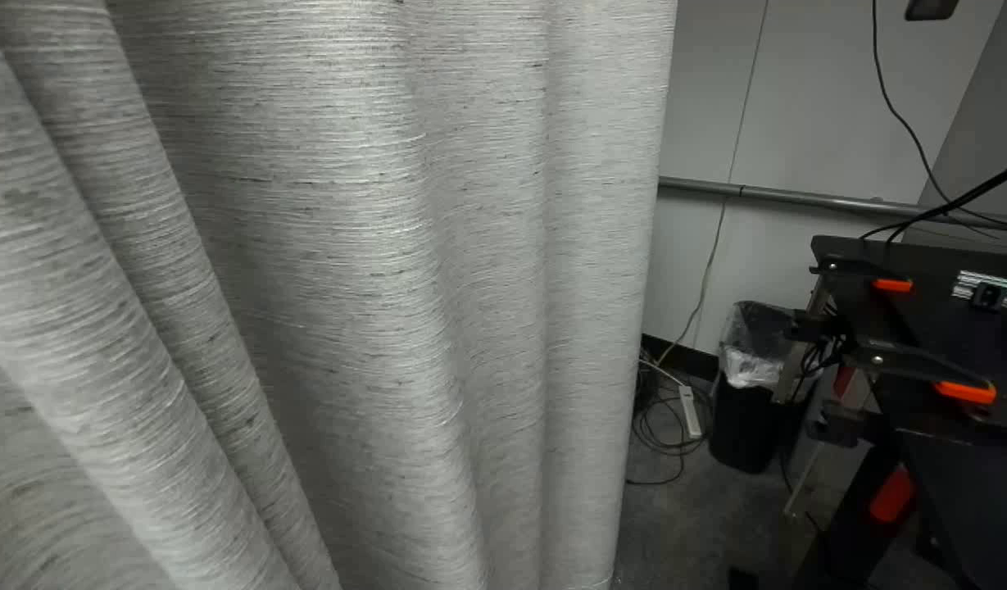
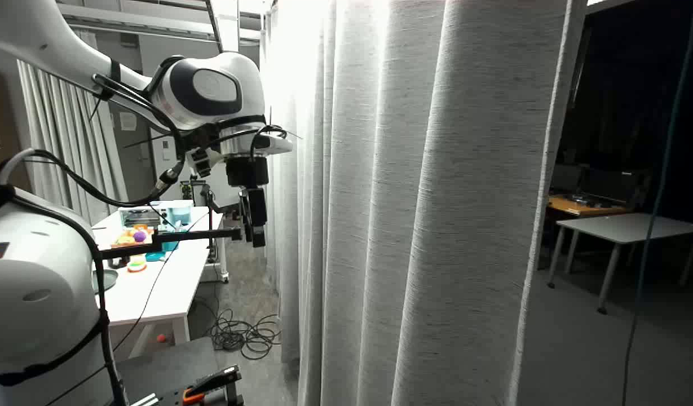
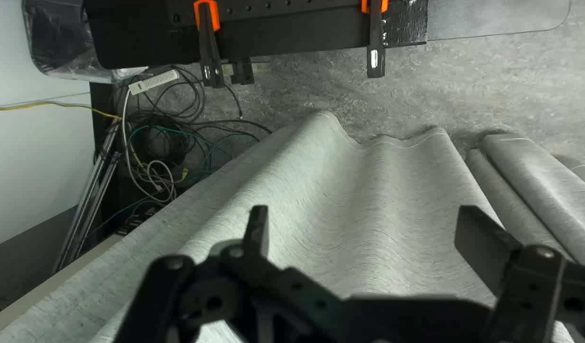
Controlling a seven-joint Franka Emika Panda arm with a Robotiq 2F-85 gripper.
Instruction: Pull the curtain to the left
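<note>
The curtain (image 1: 347, 246), a pale grey woven sheet in deep vertical folds, fills most of an exterior view. Seen from elsewhere, the curtain (image 2: 402, 197) hangs from the top of the picture, its near edge towards the right. Just left of it in that view, my gripper (image 2: 256, 239) points down, seen side-on. In the wrist view the fabric (image 3: 330, 181) drops away below and behind my gripper (image 3: 363, 216), whose fingers (image 3: 482, 247) stand wide apart. No fabric is pinched between them. Whether either finger touches the cloth, I cannot tell.
A black desk (image 1: 929, 311) with orange-tipped clamps stands near a black bin (image 1: 745, 418). Cables and a power strip (image 3: 154, 82) lie on the floor. A black bar (image 2: 194, 235) reaches towards the gripper. A white table (image 2: 177, 287) holds toys; a pale table (image 2: 628, 225) stands beyond the curtain.
</note>
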